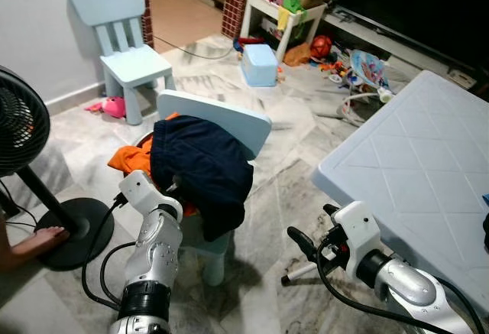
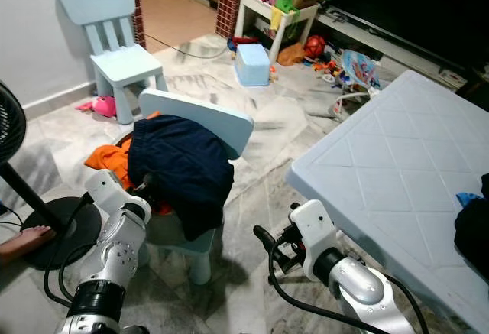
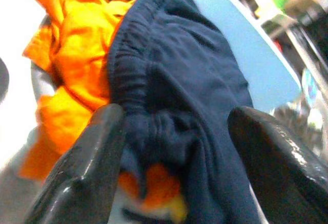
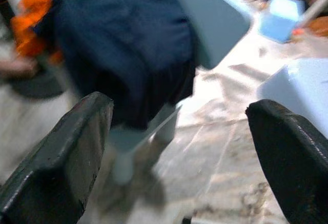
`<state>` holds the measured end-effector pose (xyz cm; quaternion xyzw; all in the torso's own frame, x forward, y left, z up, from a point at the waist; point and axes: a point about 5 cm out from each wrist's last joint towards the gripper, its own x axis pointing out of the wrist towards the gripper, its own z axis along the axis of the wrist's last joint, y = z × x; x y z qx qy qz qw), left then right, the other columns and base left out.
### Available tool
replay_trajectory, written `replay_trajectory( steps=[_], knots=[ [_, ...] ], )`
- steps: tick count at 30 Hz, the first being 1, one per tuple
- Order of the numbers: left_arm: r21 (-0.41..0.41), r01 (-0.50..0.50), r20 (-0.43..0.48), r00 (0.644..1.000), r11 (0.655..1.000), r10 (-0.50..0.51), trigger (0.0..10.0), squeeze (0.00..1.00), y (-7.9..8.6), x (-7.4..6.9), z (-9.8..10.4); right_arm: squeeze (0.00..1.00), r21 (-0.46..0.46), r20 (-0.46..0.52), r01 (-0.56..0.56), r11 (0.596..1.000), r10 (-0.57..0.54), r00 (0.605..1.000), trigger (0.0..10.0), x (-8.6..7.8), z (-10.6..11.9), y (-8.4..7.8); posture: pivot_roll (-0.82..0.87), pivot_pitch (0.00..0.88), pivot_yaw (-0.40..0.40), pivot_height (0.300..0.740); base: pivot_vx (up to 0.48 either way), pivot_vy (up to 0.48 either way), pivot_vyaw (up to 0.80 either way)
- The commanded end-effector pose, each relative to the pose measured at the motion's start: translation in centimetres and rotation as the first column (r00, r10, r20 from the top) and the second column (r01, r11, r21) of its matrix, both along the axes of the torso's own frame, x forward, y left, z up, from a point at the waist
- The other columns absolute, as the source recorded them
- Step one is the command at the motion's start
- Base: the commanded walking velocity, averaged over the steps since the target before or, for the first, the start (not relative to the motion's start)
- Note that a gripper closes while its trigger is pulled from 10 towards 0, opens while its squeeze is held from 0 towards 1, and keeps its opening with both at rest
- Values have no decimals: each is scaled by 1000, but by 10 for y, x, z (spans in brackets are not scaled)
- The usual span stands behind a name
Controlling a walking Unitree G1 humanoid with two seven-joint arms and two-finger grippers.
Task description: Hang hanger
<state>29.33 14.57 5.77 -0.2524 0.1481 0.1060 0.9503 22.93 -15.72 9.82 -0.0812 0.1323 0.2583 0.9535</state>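
A small light-blue chair [image 1: 218, 116] stands before me with a navy garment [image 1: 202, 170] draped over a basket of clothes on its seat. An orange garment [image 1: 131, 158] lies bunched under and beside the navy one. My left gripper [image 3: 174, 126] is open right at the clothes, its fingers [image 3: 87, 167] on either side of the navy garment's gathered waistband. My right gripper [image 1: 313, 231] is open and low over the floor, to the right of the chair and apart from it. In the right wrist view the navy garment [image 4: 123, 44] and the chair back [image 4: 215, 19] lie ahead, blurred.
A light-blue table [image 1: 412, 173] fills the right side, with a dark cloth [image 2: 470, 231] at its edge. A standing fan [image 1: 23, 128] is on the left, with a person's foot [image 1: 38, 238] at its base. Behind are a second chair [image 1: 126, 43], a blue box [image 1: 258, 65] and scattered toys.
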Motion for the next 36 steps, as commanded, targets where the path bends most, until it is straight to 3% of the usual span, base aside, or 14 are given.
replay_trajectory(
  steps=[1, 7, 8, 9, 10, 11, 12, 14, 28, 30, 36],
  knots=[
    [59, 64, -4, 998, 996, -64, 10000, 0, -6, -10, -1, 0, -5, 12, 36, 999, -36, 999, 10000, 6, 0, -5, -128, 0, -119, 740, 0, 0, 0],
    [160, 130, 22, 991, 979, -136, 10000, 0, 1, -25, 1, 0, 16, 15, 67, 998, -67, 998, 10000, 14, -2, -6, -100, 0, -105, 740, 0, 0, 0],
    [240, 179, 44, 980, 954, -195, 10000, 0, 4, -32, 5, 0, 24, 18, 78, 997, -79, 997, 10000, 18, -2, -7, -87, 0, -101, 740, 0, 0, 0],
    [240, 179, 44, 980, 954, -195, 10000, 0, 4, -32, 5, 0, 24, 18, 78, 997, -79, 997, 10000, 18, -2, -7, -87, 0, -101, 740, 0, 0, 0],
    [321, 225, 68, 964, 920, -259, 10000, 0, 7, -39, 10, 0, 32, 23, 89, 996, -90, 996, 10000, 23, -2, -7, -67, 0, -97, 740, 0, 0, 0],
    [321, 225, 68, 964, 920, -259, 10000, 0, 7, -39, 10, 0, 32, 23, 89, 996, -90, 996, 10000, 23, -2, -7, -67, 0, -97, 740, 0, 0, 0],
    [416, 280, 78, 937, 865, -341, 10000, 0, 10, -53, 16, 0, 43, 37, 104, 994, -105, 994, 10000, 33, -2, -7, -39, 0, -93, 740, 0, 0, 0],
    [451, 307, 65, 925, 838, -374, 10000, 0, 11, -63, 19, 0, 53, 46, 113, 992, -115, 992, 10000, 41, -3, -6, -23, 0, -95, 740, 0, 0, 0],
    [550, 291, 80, 915, 783, -395, 10000, 0, 14, -76, 26, 0, 79, 22, 138, 987, -141, 990, 10000, 49, -8, -10, 7, 0, -113, 740, 0, 0, 0],
    [609, 287, 80, 905, 740, -418, 10000, 0, 11, -78, 26, 0, 100, 8, 158, 982, -160, 987, 10000, 55, -9, -14, 23, 0, -134, 740, 0, 0, 0],
    [627, 311, 85, 884, 714, -459, 10000, 0, 5, -76, 30, 0, 110, 11, 141, 984, -143, 990, 10000, 63, -13, -8, 38, 0, -140, 740, 0, 0, 0]
  ],
)
